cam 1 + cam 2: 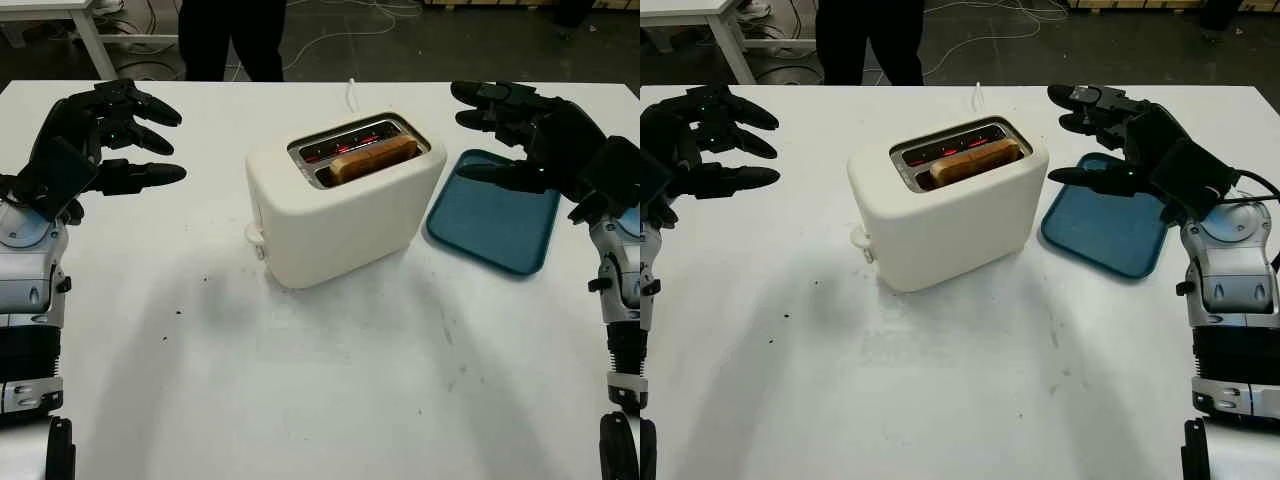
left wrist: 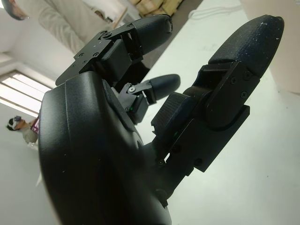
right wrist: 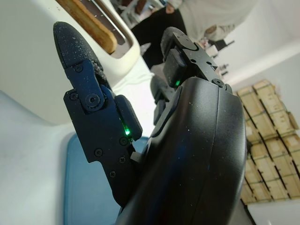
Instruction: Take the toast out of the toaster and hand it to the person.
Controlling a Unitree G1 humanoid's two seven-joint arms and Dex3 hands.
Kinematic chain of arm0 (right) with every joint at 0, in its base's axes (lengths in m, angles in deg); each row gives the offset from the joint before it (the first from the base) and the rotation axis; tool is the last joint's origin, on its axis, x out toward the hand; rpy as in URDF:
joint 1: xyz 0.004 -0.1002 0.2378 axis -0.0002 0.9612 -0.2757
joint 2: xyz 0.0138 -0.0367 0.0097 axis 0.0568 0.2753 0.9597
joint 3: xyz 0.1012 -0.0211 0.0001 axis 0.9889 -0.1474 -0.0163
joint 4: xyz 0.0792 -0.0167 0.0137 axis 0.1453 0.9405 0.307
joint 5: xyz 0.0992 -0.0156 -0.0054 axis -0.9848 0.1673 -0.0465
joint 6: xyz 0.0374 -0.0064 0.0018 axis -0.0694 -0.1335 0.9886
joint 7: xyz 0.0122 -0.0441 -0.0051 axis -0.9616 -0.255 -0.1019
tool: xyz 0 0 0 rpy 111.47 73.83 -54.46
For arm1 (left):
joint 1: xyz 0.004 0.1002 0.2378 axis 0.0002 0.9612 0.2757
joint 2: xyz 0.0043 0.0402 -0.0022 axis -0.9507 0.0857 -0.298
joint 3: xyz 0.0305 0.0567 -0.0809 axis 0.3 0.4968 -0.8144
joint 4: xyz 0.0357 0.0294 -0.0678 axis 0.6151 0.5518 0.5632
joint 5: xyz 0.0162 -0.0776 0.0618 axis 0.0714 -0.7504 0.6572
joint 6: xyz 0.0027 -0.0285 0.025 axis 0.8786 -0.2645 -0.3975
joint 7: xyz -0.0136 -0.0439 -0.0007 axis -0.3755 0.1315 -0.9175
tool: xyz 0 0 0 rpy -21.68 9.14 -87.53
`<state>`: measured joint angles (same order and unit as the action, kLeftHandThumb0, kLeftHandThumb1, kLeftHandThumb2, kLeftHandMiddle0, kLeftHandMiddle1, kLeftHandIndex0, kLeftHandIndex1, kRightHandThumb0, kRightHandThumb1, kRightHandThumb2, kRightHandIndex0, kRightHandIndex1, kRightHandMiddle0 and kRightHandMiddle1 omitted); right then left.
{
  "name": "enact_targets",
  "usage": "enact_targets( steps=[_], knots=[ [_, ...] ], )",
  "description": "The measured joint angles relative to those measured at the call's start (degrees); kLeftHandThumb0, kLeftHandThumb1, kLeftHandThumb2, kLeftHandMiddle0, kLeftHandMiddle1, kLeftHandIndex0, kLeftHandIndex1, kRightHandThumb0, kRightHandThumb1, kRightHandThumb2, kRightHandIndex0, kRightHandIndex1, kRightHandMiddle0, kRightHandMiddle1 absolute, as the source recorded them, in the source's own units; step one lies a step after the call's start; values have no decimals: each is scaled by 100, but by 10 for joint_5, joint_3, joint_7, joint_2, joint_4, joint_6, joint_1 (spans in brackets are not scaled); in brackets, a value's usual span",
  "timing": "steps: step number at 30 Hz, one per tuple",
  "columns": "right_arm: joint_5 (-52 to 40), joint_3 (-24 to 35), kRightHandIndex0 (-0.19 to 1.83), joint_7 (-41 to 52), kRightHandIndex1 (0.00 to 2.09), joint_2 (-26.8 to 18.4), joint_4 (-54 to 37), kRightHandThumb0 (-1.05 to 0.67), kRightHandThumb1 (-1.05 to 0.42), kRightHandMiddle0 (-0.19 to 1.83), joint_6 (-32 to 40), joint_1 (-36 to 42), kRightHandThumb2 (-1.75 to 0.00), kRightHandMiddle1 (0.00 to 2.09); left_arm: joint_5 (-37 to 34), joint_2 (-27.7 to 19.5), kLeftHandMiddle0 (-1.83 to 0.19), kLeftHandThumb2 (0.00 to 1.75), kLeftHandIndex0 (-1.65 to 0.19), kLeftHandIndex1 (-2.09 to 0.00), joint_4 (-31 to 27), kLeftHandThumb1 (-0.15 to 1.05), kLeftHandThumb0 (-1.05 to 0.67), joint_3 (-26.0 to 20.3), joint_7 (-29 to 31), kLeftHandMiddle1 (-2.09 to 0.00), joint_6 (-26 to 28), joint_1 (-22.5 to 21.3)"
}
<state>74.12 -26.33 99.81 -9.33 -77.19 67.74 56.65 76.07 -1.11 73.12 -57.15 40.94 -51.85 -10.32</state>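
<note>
A cream toaster [image 1: 340, 205] stands in the middle of the white table, its far slot glowing red. A slice of brown toast [image 1: 373, 158] sticks up from the near slot. My left hand [image 1: 120, 135] hangs open above the table, well to the left of the toaster. My right hand [image 1: 500, 130] is open above the blue tray [image 1: 495, 225], just right of the toaster. A person [image 1: 230, 35] in dark trousers stands at the far edge of the table. The toast [image 3: 91, 26] and the tray [image 3: 84, 187] also appear in the right wrist view.
The toaster's white cord [image 1: 352, 92] runs off the far table edge. A white desk leg [image 1: 92, 40] and cables lie on the floor beyond. Bare table [image 1: 320, 390] spreads in front of the toaster.
</note>
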Motion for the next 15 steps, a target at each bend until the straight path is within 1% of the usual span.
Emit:
enact_targets(
  steps=[15],
  knots=[
    [0,0,9,0,59,0,0,-70,-74,42,0,0,0,0,0,0,-67,0,-64,-95,1,58,-105,0,0,-103,-2,0]
  ],
)
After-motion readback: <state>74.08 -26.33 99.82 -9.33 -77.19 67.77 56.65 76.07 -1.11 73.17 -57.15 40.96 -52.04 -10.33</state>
